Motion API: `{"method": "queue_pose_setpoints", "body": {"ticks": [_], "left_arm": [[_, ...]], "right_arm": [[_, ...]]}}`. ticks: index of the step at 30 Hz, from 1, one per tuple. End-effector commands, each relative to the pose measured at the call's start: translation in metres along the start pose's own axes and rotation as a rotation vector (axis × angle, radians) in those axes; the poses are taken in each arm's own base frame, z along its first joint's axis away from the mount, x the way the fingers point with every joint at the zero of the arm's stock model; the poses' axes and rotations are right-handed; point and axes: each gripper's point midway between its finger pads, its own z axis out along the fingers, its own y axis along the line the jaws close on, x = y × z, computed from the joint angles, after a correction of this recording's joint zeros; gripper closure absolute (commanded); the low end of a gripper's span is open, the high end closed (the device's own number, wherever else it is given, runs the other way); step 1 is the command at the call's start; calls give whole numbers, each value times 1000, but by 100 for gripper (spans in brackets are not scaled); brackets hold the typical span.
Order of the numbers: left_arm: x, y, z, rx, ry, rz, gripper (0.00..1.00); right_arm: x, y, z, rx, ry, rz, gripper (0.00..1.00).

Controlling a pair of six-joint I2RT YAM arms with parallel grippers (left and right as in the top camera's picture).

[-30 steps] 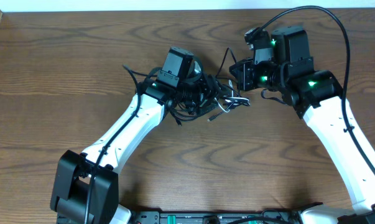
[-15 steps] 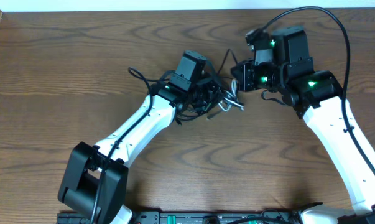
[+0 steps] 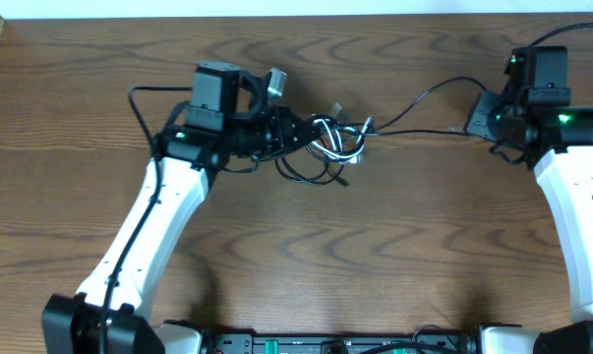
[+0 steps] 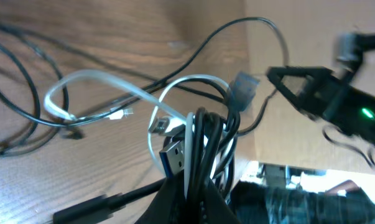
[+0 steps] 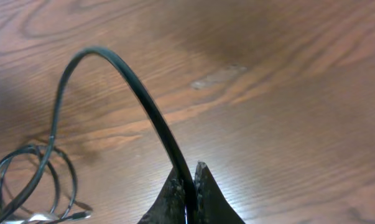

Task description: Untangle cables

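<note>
The cables form a tangled clump (image 3: 327,143) at mid table, with white cable (image 3: 337,138) loops wound among black ones. My left gripper (image 3: 288,133) sits at the clump's left side. In the left wrist view that gripper (image 4: 199,194) is shut on a bunch of black and white strands (image 4: 206,134), while a white loop (image 4: 87,76) hangs in the air. A stretch of black cable (image 3: 419,131) runs from the clump right to my right gripper (image 3: 478,116). The right wrist view shows this gripper (image 5: 188,180) shut on the black cable (image 5: 143,99).
The wooden table (image 3: 375,256) ends at a white strip along the far edge (image 3: 276,8). A thick black arm wire (image 3: 139,93) loops out left of the left wrist. The right arm (image 3: 571,187) stands along the right side.
The left gripper closed on the clump and pulled it left. The right arm swung far to the right with the black cable, drawing a long stretch out of the tangle.
</note>
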Motion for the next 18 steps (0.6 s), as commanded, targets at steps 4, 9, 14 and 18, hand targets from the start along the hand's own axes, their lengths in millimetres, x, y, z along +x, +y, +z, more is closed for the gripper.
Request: {"method": "queue_pose_setpoints", "body": {"ticks": [4,9,14,18], "left_arm": [[-43,72,-66,-318,-243,-11,92],[4,-20,-40,175,11,203,92],[0,16,-7,-185,-50,279,85],[20,-25,22,-73,-1,402,89]], "right_arm": [[-19,-76,-7,228,-52,95,99],[-7,-23,-2,-62,27,13,99],[34,93,-42,-688,111,-385,23],[68,128,-46,-726,148,-556,12]]}}
